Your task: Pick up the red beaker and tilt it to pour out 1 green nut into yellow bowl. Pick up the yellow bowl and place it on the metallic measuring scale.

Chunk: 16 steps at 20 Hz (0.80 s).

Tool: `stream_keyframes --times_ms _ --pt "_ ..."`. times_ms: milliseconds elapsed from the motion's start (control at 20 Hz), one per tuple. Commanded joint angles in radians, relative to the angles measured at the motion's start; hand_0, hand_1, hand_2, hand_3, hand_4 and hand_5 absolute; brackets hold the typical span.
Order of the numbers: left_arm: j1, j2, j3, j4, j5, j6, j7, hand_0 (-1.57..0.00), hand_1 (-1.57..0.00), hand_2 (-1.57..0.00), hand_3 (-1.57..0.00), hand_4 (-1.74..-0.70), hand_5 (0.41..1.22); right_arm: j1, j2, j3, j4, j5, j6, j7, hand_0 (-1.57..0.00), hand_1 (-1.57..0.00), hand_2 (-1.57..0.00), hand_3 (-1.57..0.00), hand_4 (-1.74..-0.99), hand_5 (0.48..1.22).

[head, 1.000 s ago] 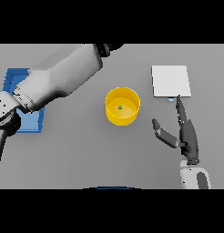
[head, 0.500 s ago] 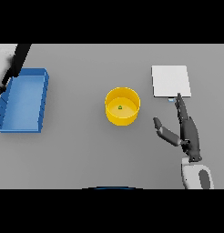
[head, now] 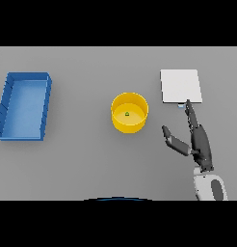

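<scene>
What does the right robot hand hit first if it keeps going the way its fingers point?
Likely the metallic measuring scale: the right robot hand points at its near edge, fingertips almost there. Height above the table is unclear.

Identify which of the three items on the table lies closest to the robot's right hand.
The metallic measuring scale: the right hand points its fingertips at the scale's near edge, while the yellow bowl sits farther left and the blue tray farthest.

One yellow bowl (head: 129,113) (one green nut (head: 126,114) inside), one scale (head: 181,86), one blue tray (head: 24,105)
</scene>
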Motion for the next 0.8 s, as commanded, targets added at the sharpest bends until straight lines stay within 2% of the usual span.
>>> stream_keyframes --times_ms 0,200,300,400,600,750 --pt "0.051 0.017 0.015 -0.056 0.035 0.039 0.043 -1.57 -1.57 -1.57 -1.45 -1.74 1.221 -0.005 -0.006 0.002 -0.013 0.003 0.003 0.006 0.00 0.00 0.00 0.00 -1.209 0.620" --pt "0.298 0.092 0.000 -0.354 0.127 0.183 0.217 -1.57 -1.57 -1.57 -1.45 -1.74 1.221 -0.007 -0.015 0.008 -0.015 0.009 0.012 0.016 0.00 0.00 0.00 0.00 -1.206 0.653" --pt "0.404 0.118 -0.013 -0.465 0.158 0.248 0.261 -1.57 -1.57 -1.57 -1.45 -1.74 1.221 0.013 -0.012 0.012 -0.026 0.011 0.009 0.005 0.00 0.00 0.00 0.00 -1.210 0.660" --pt "0.479 0.139 -0.029 -0.543 0.178 0.295 0.292 -1.57 -1.57 -1.57 -1.45 -1.74 1.221 -0.002 -0.012 0.010 -0.011 0.012 0.009 0.024 0.00 0.00 0.00 0.00 -1.217 0.664" --pt "0.542 0.145 -0.047 -0.591 0.213 0.356 0.319 -1.57 -1.57 -1.57 -1.51 -1.74 1.221 0.004 -0.013 0.013 -0.016 0.008 0.015 0.002 0.00 0.00 0.00 0.00 -1.217 0.666" --pt "0.573 0.140 -0.080 -0.608 0.231 0.390 0.339 -1.57 -1.57 -1.57 -1.54 -1.74 1.117 0.002 -0.011 0.019 -0.021 0.027 0.002 0.011 0.00 0.00 0.00 0.00 -1.207 0.665"
